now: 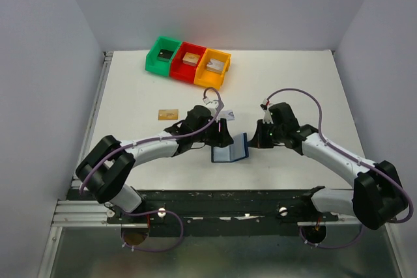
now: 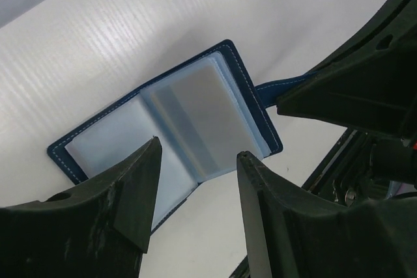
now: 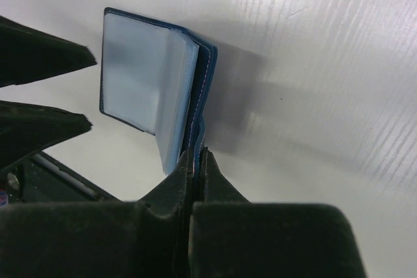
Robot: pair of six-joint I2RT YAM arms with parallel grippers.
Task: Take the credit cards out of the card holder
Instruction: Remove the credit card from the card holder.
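Nearest you, the wallet (image 1: 228, 155) lies open on the table (image 1: 313, 96), about centre, between your two grippers. Your right gripper (image 3: 195, 154) is pinched tight on the edge of its blue cover, holding the right-hand flap upright while the left half lies flat. Your left gripper (image 2: 199, 151) hangs just over the open pockets (image 2: 195, 115), jaws apart, gripping nothing. You cannot tell whether cards sit in those pockets. Farther left, a gold card (image 1: 168, 114) lies flat, apart from the wallet. Farthest, a green bin (image 1: 155, 66), red bin (image 1: 181, 75) and orange bin (image 1: 207, 81) stand touching in a row.
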